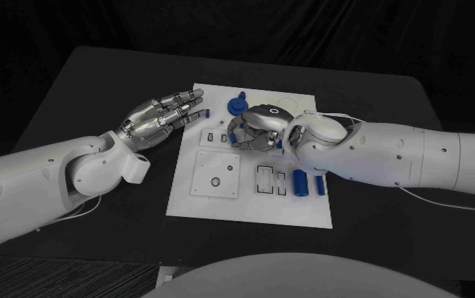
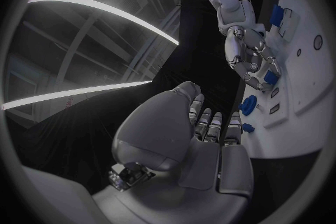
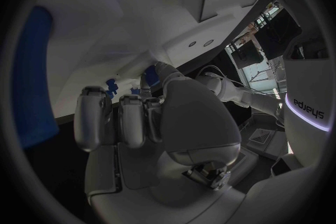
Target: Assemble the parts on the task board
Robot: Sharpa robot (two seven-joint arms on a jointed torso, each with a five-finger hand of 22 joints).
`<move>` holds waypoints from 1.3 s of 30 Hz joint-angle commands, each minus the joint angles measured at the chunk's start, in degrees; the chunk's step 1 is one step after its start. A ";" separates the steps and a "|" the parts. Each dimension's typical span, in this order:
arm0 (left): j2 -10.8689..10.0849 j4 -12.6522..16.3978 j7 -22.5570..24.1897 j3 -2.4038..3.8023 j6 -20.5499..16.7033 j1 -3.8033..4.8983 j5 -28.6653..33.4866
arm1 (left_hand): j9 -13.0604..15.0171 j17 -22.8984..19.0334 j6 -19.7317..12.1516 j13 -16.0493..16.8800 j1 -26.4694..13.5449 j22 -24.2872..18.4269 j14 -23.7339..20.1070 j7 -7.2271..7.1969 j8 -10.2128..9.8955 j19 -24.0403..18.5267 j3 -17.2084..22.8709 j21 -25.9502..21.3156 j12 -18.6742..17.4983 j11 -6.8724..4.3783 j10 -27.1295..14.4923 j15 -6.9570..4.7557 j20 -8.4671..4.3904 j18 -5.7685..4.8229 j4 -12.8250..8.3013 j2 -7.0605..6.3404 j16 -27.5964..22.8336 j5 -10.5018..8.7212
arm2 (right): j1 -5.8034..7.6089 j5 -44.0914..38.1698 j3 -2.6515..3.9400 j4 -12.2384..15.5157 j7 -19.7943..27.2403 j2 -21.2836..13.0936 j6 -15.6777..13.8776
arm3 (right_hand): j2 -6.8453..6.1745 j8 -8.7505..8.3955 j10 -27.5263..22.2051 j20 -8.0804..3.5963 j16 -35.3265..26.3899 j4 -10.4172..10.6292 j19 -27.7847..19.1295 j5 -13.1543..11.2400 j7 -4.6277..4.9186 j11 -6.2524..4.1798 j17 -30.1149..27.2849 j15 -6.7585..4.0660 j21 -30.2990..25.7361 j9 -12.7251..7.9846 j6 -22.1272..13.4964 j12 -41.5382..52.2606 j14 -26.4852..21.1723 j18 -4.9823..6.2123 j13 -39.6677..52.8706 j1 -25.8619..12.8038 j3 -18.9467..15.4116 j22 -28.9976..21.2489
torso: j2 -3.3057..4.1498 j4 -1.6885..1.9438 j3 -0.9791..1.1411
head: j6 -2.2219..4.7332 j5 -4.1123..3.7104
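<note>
A white rectangular task board (image 1: 213, 205) lies flat mid-table, two blue cylindrical parts (image 1: 309, 183) side by side near its right edge, a round blue part (image 1: 237, 106) by its far edge.

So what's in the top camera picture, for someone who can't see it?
Two white robot arms reach over a white board on a black table. The right hand curls down onto the board's middle, near small blue pieces; the left hand hovers open at the board's left edge.

"sharpa" lettering, upside down, on robot body
</note>
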 commanded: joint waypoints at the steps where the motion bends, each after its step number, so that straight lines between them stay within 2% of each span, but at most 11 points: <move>1: 0.07 0.07 0.35 0.04 0.87 -0.07 -0.03 | 0.05 0.03 -0.02 0.02 -0.44 0.07 -0.12 -0.02 0.32 0.00 0.39 0.13 0.11 0.19 -0.09 0.26 0.22 0.67 -0.06 0.04 0.14 -0.17 | -0.21 -1.00 -0.02 -0.09 -1.51 0.06 1.04 | -0.49 -1.39 3.90 0.51 -0.48 -0.12 1.40 -0.82 0.00 0.41 3.64 0.53 -0.35 -1.43 -1.73 -0.29 3.83 0.33 11.57 -0.26 -0.14 11.56 | -0.05 0.00 -0.03 | -0.01 0.00; 5: 0.11 0.04 0.24 0.04 0.90 -0.07 -0.03 | 0.04 0.02 -0.12 0.02 -0.47 0.06 -0.14 -0.02 0.29 -0.03 0.47 0.12 0.10 0.19 -0.11 0.27 0.22 0.67 -0.07 0.04 0.10 -0.17 | -0.25 -1.02 -0.02 -0.16 -1.59 0.10 1.15 | -0.85 -4.38 3.50 0.52 -0.91 -0.49 1.22 -2.88 -0.08 0.34 2.87 0.51 -1.00 -4.95 -5.39 -0.61 3.68 0.47 10.90 -0.48 -0.47 11.39 | -0.03 0.01 0.01 | -0.01 -0.04; 10: 0.11 0.00 0.15 0.04 0.92 -0.07 -0.03 | 0.04 0.02 -0.12 0.02 -0.47 0.06 -0.14 -0.02 0.29 -0.03 0.47 0.12 0.10 0.19 -0.11 0.27 0.22 0.67 -0.07 0.04 0.10 -0.17 | -0.27 -1.03 -0.02 -0.17 -1.76 0.06 1.55 | -1.09 -6.29 3.21 0.47 -1.13 -0.68 1.14 -5.00 -0.20 0.27 2.53 0.44 -1.39 -7.60 -7.47 -0.85 3.63 0.53 10.40 -0.81 -1.11 11.30 | -0.02 -0.04 0.01 | -0.01 0.02; 20: 0.12 -0.16 0.05 0.04 0.94 -0.07 -0.03 | 0.03 0.02 -0.20 0.01 -0.52 0.05 -0.16 -0.02 0.27 -0.06 0.55 0.10 0.07 0.19 -0.14 0.27 0.22 0.66 -0.08 0.03 0.08 -0.22 | -0.27 -1.04 -0.02 -0.09 -1.53 -0.33 0.77 | -1.34 -7.50 2.77 0.39 -1.33 -0.37 1.04 -7.36 -0.31 0.17 2.20 0.36 -1.87 -10.12 -8.93 -1.23 3.58 0.61 9.62 -1.30 -1.94 11.19 | -0.02 -0.03 0.01 | -0.01 0.05; 22: 0.03 -0.12 0.07 0.04 0.87 -0.07 -0.03 | 0.03 0.02 -0.20 0.01 -0.52 0.05 -0.16 -0.02 0.27 -0.06 0.55 0.10 0.07 0.19 -0.14 0.27 0.22 0.66 -0.08 0.03 0.08 -0.22 | -0.26 -1.06 -0.01 0.17 -1.10 -0.67 -0.46 | -1.81 -7.51 2.54 0.35 -1.46 0.52 1.01 -9.80 -0.34 0.14 2.01 0.32 -2.08 -11.28 -8.76 -1.45 3.56 0.64 9.17 -1.94 -2.61 11.15 | -0.01 0.01 0.01 | -0.01 0.23; 25: -0.16 0.00 0.14 0.04 0.64 -0.07 -0.03 | 0.03 0.02 -0.20 0.01 -0.52 0.05 -0.16 -0.02 0.27 -0.06 0.55 0.10 0.07 0.19 -0.14 0.27 0.22 0.66 -0.08 0.03 0.08 -0.22 | -0.04 -1.08 0.00 0.97 -0.21 -1.35 -2.55 | -2.43 -7.35 1.99 0.31 -1.52 1.89 1.05 -11.42 -0.36 0.09 1.94 0.33 -2.11 -12.29 -8.38 -1.96 3.56 0.64 8.16 -2.45 -3.08 11.17 | -0.01 -0.01 0.01 | -0.01 0.57; 27: -0.26 0.07 0.18 0.04 0.48 -0.07 -0.03 | 0.03 0.02 -0.18 0.01 -0.54 0.06 -0.15 -0.02 0.28 -0.03 0.58 0.11 0.07 0.18 -0.15 0.27 0.21 0.66 -0.09 0.01 0.11 -0.24 | 0.48 -1.09 0.00 1.73 0.46 -1.94 -3.98 | -3.36 -7.20 1.91 0.31 -1.48 3.54 1.09 -13.04 -0.41 0.03 2.03 0.27 -2.11 -13.06 -8.07 -2.08 3.60 0.62 7.93 -2.99 -3.48 11.19 | -0.02 -0.04 0.01 | -0.01 0.71; 31: -0.49 0.20 0.25 0.04 0.16 -0.07 -0.03 | 0.04 0.03 -0.09 0.02 -0.55 0.07 -0.14 -0.02 0.31 -0.01 0.59 0.12 0.11 0.18 -0.15 0.27 0.21 0.66 -0.09 0.00 0.13 -0.25 | 2.64 -1.10 0.00 4.03 1.76 -3.69 -6.21 | -5.80 -6.92 1.96 0.25 -1.50 7.80 1.15 -15.29 -0.53 0.03 2.03 0.19 -2.12 -14.48 -7.61 -2.10 3.61 0.60 7.86 -3.49 -4.25 11.22 | 0.02 -0.03 0.01 | -0.01 0.69; 35: -0.67 0.27 0.27 0.04 -0.21 -0.07 -0.03 | 0.04 0.03 -0.08 0.01 -0.57 0.07 -0.14 -0.03 0.32 0.01 0.61 0.13 0.08 0.17 -0.16 0.26 0.21 0.66 -0.10 -0.03 0.14 -0.26 | 5.81 -1.10 0.00 7.15 2.57 -6.33 -7.72 | -7.43 -6.91 1.88 0.15 -1.50 8.30 1.09 -15.60 -0.60 -0.07 2.06 0.14 -2.25 -15.31 -7.53 -2.17 3.58 0.62 7.71 -6.79 -6.38 11.20 | 0.02 -0.03 0.02 | -0.01 0.47; 38: -0.73 0.31 0.33 0.04 -0.46 -0.07 -0.03 | 0.05 0.03 -0.05 0.01 -0.58 0.08 -0.13 -0.03 0.33 0.02 0.62 0.14 0.09 0.16 -0.16 0.26 0.21 0.66 -0.11 -0.06 0.15 -0.26 | 7.83 -1.10 0.00 8.99 3.16 -8.13 -8.94 | -6.58 -6.92 1.84 0.14 -1.59 8.28 1.03 -15.64 -0.53 -0.03 1.93 0.17 -2.34 -16.02 -7.50 -2.21 3.51 0.63 7.64 -8.80 -10.01 11.19 | 0.01 -0.07 0.06 | -0.01 0.35; 39: -0.76 0.37 0.38 0.04 -0.70 -0.07 -0.03 | 0.05 0.04 -0.02 0.01 -0.60 0.08 -0.12 -0.04 0.35 0.03 0.63 0.14 0.10 0.14 -0.17 0.26 0.21 0.66 -0.12 -0.10 0.16 -0.27 | 9.20 -1.10 0.00 10.28 3.70 -9.55 -10.04 | -7.10 -6.89 1.81 0.15 -1.60 8.32 1.01 -15.63 -0.56 -0.03 1.91 0.18 -2.37 -16.29 -7.44 -2.23 3.49 0.63 7.59 -9.79 -11.78 11.19 | 0.00 -0.10 0.09 | 0.10 0.38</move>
